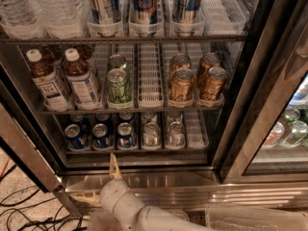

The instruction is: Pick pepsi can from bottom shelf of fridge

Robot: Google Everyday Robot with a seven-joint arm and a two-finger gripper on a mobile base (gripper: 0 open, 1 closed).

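Observation:
Several dark-blue pepsi cans stand in three lanes at the left of the bottom shelf (192, 150) of the fridge (231, 129). The front ones are the left can (77, 136), the middle can (102, 136) and the right can (126, 134). My gripper (99, 181) is below the shelf, in front of the fridge's steel base. It is open and empty. One pale finger (114, 165) points up towards the shelf edge under the middle and right pepsi cans. The other finger (85, 197) lies out to the left. It touches no can.
Two plain silver cans (151, 134) stand right of the pepsi cans. The rack above holds tea bottles (48, 83), a green can (119, 86) and gold cans (182, 84). The door frame (250, 105) stands at right. Cables (24, 215) lie on the floor at left.

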